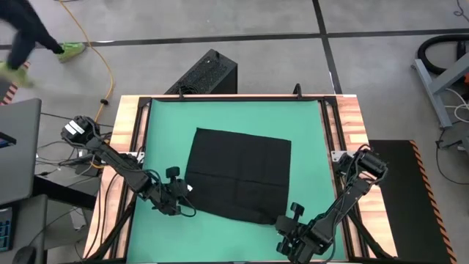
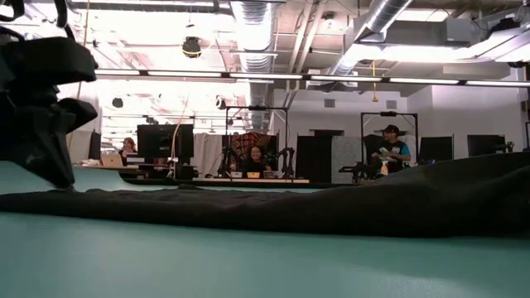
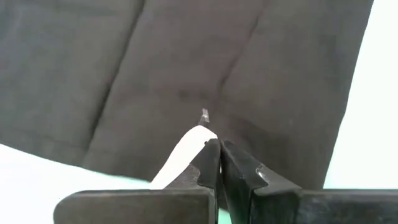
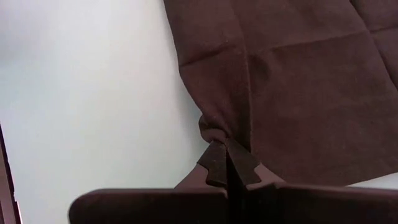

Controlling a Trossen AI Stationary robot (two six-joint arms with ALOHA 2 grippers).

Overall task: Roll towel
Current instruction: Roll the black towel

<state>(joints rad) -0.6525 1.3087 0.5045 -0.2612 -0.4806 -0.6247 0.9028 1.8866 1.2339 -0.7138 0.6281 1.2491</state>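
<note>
The black towel (image 1: 238, 174) lies spread flat on the green mat (image 1: 161, 125). It shows as a low dark band in the low view (image 2: 273, 207). Its small white tag (image 3: 181, 155) sits at the near left corner. My left gripper (image 1: 183, 192) is at that corner, shut on the towel's edge by the tag. My right gripper (image 1: 282, 221) is at the towel's near right corner, shut on the cloth. A dark gripper (image 2: 41, 108) stands at the left of the low view; which arm it is I cannot tell. My left gripper pinches the towel's edge (image 3: 214, 134) between its two fingers, right beside the white tag, coming low from the table's left. The cloth lies flat on the mat beyond the fingertips. One layer or several, I cannot tell. My right gripper pinches the towel's near right corner (image 4: 214, 132) between its two fingers, coming low from the table's near right side. The cloth puckers into a small bunch at the fingertips. The rest of the towel lies flat on the mat.
Bare green mat lies on all sides of the towel, narrowest at the far side (image 1: 234, 114). The wooden table frame (image 1: 124, 147) borders the mat. People sit at desks in the room beyond (image 2: 252, 161).
</note>
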